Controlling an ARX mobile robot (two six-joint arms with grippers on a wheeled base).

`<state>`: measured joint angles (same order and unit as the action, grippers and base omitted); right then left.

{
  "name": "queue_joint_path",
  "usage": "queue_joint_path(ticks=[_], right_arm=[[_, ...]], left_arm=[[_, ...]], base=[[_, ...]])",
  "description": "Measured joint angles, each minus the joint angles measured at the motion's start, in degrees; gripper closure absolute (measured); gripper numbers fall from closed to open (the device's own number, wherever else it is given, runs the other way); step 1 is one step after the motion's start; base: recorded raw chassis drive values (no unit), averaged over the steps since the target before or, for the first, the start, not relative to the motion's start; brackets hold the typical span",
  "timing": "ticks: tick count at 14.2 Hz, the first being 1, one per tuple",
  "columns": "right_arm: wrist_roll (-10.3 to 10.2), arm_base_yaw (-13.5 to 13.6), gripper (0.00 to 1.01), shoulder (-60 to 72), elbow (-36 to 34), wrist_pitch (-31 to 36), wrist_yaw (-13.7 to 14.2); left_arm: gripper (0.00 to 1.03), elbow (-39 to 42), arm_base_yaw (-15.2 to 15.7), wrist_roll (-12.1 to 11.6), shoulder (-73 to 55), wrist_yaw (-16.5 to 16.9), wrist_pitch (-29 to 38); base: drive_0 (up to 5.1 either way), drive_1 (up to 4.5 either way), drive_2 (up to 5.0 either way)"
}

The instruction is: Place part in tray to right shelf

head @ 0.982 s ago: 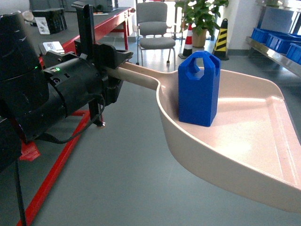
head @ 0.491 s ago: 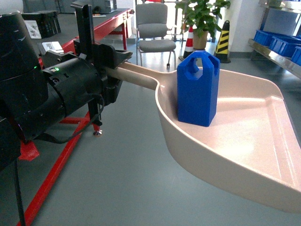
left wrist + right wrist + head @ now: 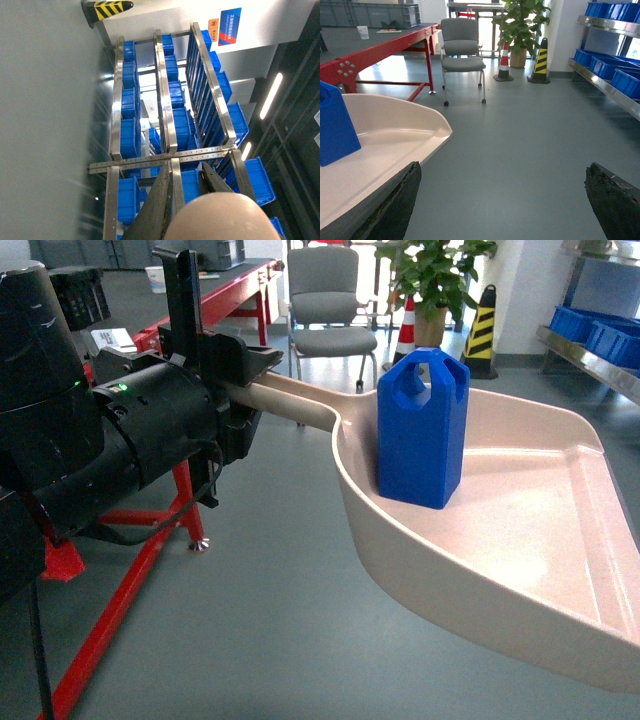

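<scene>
The blue part (image 3: pixel 420 430) stands upright in the cream tray (image 3: pixel 520 530), near its back wall. My left gripper (image 3: pixel 240 390) is shut on the tray's handle (image 3: pixel 295 402) and holds it level above the floor. In the left wrist view the fingers (image 3: pixel 161 200) clamp the rounded handle (image 3: pixel 215 217). My right gripper (image 3: pixel 502 167) is open and holds nothing, just right of the tray's rim (image 3: pixel 420 142), with the part (image 3: pixel 335 125) at the frame's left edge. The right shelf (image 3: pixel 590 360) with blue crates (image 3: pixel 600 330) is far right.
A red-framed workbench (image 3: pixel 225 290) runs along the left, with a leg (image 3: pixel 185 500) close by the arm. A grey chair (image 3: pixel 325 300), a potted plant (image 3: pixel 435 275) and striped cones (image 3: pixel 480 325) stand ahead. The left wrist view shows the steel rack (image 3: pixel 165 157) full of blue crates.
The view has moved across the floor: the red workbench leg has slid down and left, and the cone and crates have shifted slightly right. The tray, the part and both grippers keep their pose.
</scene>
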<state>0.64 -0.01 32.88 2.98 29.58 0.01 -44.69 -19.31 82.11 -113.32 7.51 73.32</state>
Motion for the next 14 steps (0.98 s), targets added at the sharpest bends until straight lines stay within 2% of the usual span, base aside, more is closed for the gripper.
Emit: queue_joint_path(ticks=[14], right_arm=[[0.00,0.00,0.03,-0.09,0.00,0.07,0.00]], left_arm=[[0.90,0.00,0.00,0.07,0.00,-0.02,0.20]], base=[[0.0,4.30,-4.2]])
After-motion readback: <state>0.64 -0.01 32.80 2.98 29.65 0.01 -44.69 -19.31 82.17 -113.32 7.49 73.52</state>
